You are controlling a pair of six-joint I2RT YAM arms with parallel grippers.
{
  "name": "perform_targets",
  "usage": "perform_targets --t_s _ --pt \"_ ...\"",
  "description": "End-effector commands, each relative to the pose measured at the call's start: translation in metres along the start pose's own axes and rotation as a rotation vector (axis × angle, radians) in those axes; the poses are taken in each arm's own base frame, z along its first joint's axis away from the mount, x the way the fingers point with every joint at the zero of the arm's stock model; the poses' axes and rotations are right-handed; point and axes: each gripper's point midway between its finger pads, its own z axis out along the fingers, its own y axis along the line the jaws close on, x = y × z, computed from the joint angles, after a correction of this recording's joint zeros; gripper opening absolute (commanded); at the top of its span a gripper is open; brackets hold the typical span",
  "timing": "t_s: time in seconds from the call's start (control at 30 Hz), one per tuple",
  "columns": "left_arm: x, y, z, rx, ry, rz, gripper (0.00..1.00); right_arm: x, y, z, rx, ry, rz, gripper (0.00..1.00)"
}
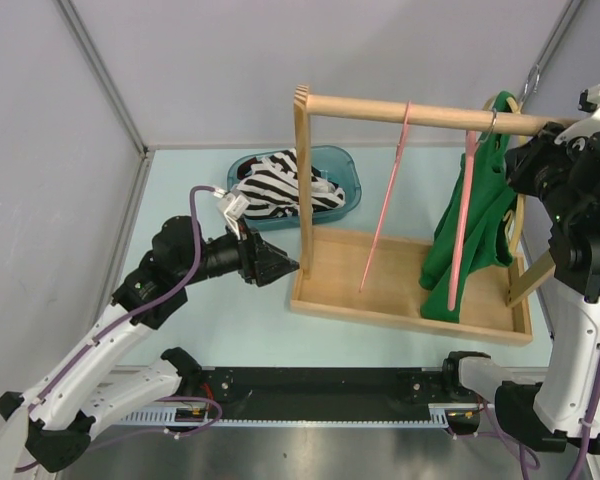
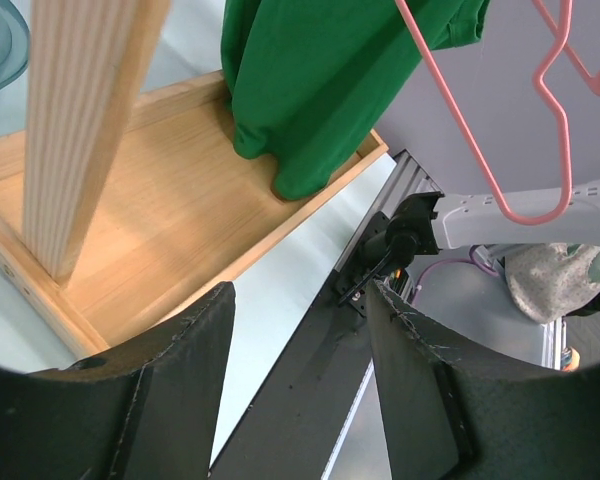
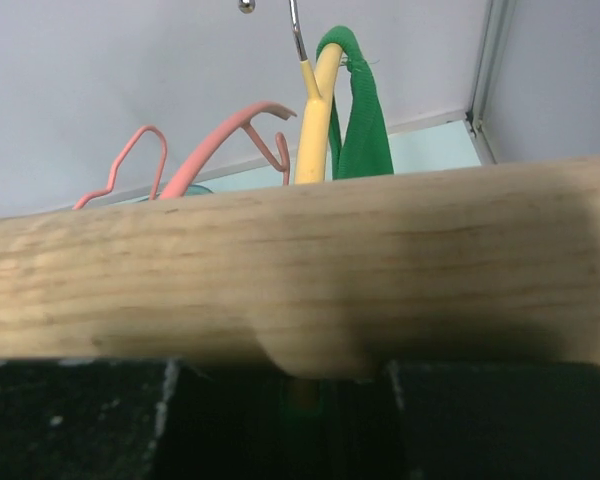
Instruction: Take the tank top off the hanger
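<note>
Two pink hangers (image 1: 388, 190) are hanging on the rod (image 1: 410, 112), leaving open rod between them; one yellow hanger is off the rod. The green tank top (image 1: 475, 225) is draping from the yellow hanger at the rod's right end, reaching down to the tray (image 1: 410, 318). The left gripper (image 1: 292, 266) is gaping wide, jaws holding nothing, just beside the left post (image 1: 302, 190). The right gripper (image 3: 280, 400) is showing parted jaws by the rod, which is blocking most of its wrist view; the gap is too dark to read.

Bright, even light (close rail (image 3: 280, 290) blurred).
</note>
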Motion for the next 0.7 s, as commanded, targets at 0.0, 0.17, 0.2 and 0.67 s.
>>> perform_targets --t_s 0.0,0.17,0.2,0.67 --pt "-0.001 -0.007 -0.004 0.025 -0.009 0.017 0.6 -0.066 0.009 -0.003 -0.031 -0.23 -0.041 0.0" --pt "-0.001 -0.007 -0.007 0.015 -0.011 0.019 0.6 -0.066 0.02 0.012 -0.087 -0.197 -0.029 0.0" --pt "-0.002 -0.007 -0.007 0.015 -0.014 0.022 0.6 -0.064 0.021 0.009 -0.095 -0.192 -0.019 0.0" --pt "0.001 -0.006 -0.003 0.022 0.002 0.018 0.61 -0.008 0.011 -0.031 -0.071 -0.069 0.042 0.0"
